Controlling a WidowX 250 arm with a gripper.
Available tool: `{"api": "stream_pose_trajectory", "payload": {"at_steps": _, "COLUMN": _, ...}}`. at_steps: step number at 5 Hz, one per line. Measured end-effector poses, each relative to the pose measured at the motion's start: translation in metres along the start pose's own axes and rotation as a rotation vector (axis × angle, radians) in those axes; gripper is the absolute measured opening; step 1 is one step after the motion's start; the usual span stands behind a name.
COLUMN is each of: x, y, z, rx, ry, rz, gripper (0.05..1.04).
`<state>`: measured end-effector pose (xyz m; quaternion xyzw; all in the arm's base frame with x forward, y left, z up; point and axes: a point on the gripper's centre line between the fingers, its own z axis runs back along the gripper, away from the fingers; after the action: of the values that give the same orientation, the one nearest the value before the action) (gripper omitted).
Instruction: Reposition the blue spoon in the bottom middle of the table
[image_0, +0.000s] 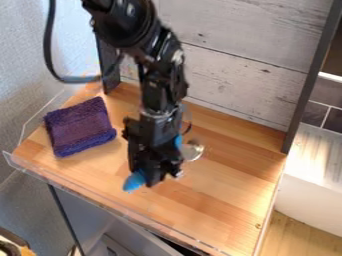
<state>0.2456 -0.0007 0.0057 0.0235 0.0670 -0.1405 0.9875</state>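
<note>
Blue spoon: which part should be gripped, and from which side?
Best taken, I'd judge, by the middle of the handle of the blue spoon, from above, closing across its width. The handle looks long and narrow, slanting from the blue end at lower left towards the silvery bowl at upper right; the rounded bowl would probably slip more. The arm hides the handle's middle.

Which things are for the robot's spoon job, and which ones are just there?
For the job:
- blue spoon, partly hidden under the gripper
- black gripper, down over the spoon
- wooden table, where the spoon gets its new spot

Just there:
- purple cloth, lying on the table left of the gripper in the picture
- grey plank wall, behind the table
</note>
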Motion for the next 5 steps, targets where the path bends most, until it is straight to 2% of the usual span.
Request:
{"api": "stream_pose_trajectory", "payload": {"at_steps": 2, "x": -0.003, "y": -0.028, "z": 0.001, "rx": -0.068, "ry": 0.129, "rz": 0.355, "gripper": 0.444}}
{"api": "stream_pose_trajectory", "payload": {"at_steps": 3, "x": 0.002, "y": -0.040, "z": -0.001, "rx": -0.132, "ry": 0.192, "rz": 0.458, "gripper": 0.444}}
{"api": "stream_pose_trajectory", "payload": {"at_steps": 4, "x": 0.008, "y": -0.054, "z": -0.016, "rx": -0.213, "ry": 0.269, "rz": 0.514, "gripper": 0.443}}
{"api": "stream_pose_trajectory", "payload": {"at_steps": 5, "x": 0.011, "y": -0.053, "z": -0.022, "rx": -0.236, "ry": 0.279, "rz": 0.530, "gripper": 0.443}}
